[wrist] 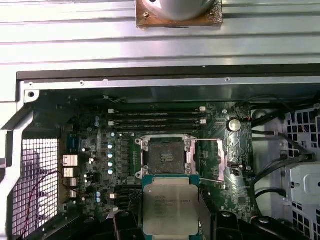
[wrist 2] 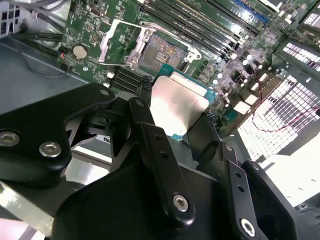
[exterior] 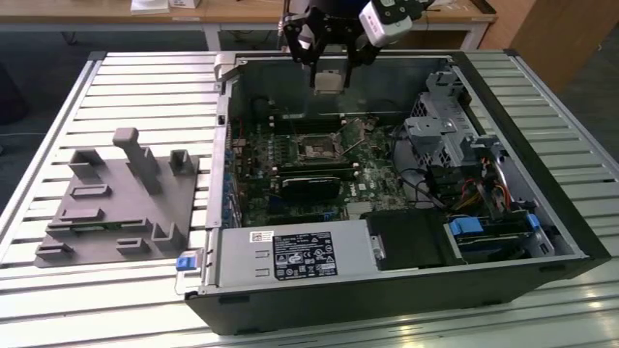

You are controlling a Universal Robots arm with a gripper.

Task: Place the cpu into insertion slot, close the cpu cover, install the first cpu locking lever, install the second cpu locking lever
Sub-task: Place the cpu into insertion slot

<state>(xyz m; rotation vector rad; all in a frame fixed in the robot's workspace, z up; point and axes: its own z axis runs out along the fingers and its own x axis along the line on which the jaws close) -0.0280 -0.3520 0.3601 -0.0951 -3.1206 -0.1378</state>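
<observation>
Black end effector (exterior: pixel 329 76) closed on flat silvery-grey square cpu (wrist: pixel 168 205), above dark square insertion slot (wrist: pixel 166 156), silvery cpu cover (wrist 2: pixel 107 42) open

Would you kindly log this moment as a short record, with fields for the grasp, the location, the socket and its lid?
grasp: tool shut on the cpu, gripping its edges
location: raised over the motherboard inside the open computer case
socket: insertion slot empty, cpu not yet seated
lid: cpu cover swung open beside the slot
</observation>
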